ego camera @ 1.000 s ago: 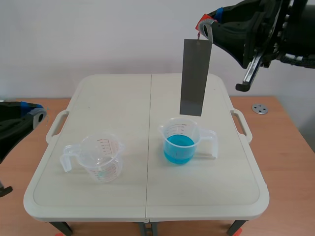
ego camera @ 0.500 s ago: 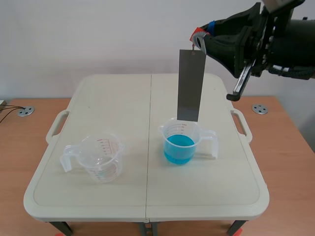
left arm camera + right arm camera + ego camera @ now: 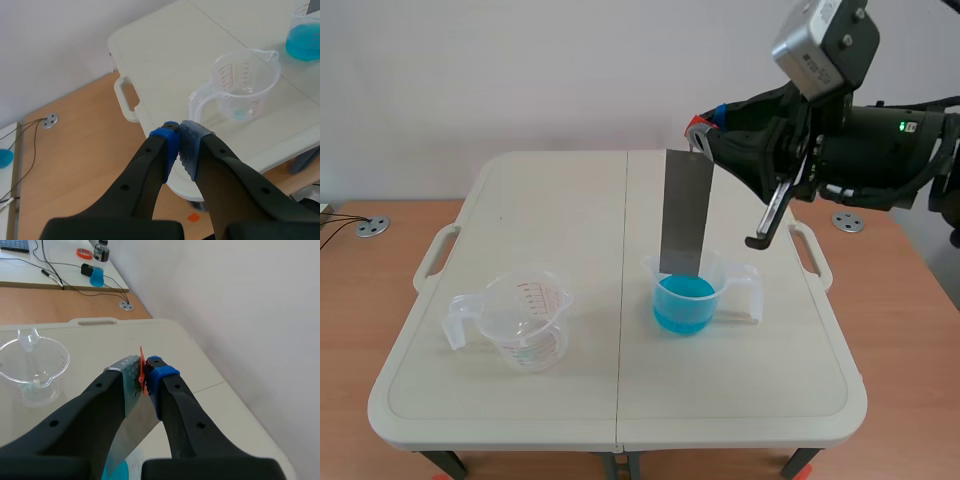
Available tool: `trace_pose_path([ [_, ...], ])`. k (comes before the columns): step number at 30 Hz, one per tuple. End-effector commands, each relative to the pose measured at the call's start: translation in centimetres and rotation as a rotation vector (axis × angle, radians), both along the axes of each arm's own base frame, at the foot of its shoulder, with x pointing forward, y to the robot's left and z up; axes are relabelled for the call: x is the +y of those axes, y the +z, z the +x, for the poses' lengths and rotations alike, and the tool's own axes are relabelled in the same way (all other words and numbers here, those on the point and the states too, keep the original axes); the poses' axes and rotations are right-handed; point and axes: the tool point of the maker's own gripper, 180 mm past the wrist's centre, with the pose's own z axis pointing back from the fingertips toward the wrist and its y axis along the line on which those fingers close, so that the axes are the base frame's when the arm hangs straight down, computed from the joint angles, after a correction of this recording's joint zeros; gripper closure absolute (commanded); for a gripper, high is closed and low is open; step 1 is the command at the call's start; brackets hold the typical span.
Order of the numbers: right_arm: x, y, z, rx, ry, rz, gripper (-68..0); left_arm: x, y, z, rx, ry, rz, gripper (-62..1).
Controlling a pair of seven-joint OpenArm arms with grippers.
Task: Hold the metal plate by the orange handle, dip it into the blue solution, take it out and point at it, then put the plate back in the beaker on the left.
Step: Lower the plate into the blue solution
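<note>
- Your R gripper (image 3: 700, 128) pinches the orange handle (image 3: 142, 367); metal plate (image 3: 685, 212) hangs upright over the blue-solution beaker (image 3: 685, 300), lower edge at its rim.
- Empty beaker (image 3: 520, 320) sits left of it, well apart.
- Your L gripper (image 3: 178, 139): pads pressed together, nothing held; farther left, beyond the empty beaker.

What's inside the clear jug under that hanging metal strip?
The beaker holds blue liquid in its lower half. The metal plate covers its far rim, so whether the tip is inside is unclear.
</note>
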Motion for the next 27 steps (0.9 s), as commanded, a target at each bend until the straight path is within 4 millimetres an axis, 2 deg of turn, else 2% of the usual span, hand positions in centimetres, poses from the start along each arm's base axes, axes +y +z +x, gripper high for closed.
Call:
trace_pose_path([
  [1, 0.0, 1.3, 0.6, -0.043, -0.001, 0.026, -1.1, 0.0, 0.6, 0.1, -0.023, -0.002, -0.005, -3.1],
  [17, 0.5, -2.5, 1.1, 0.011, -0.019, 0.022, -1.1, -0.1, 0.5, 0.1, -0.019, -0.006, -0.002, -3.1],
  [27, 0.7, -4.2, 1.3, 0.035, -0.039, 0.031, -1.1, -0.1, 0.4, 0.1, -0.015, -0.012, 0.009, -3.1],
])
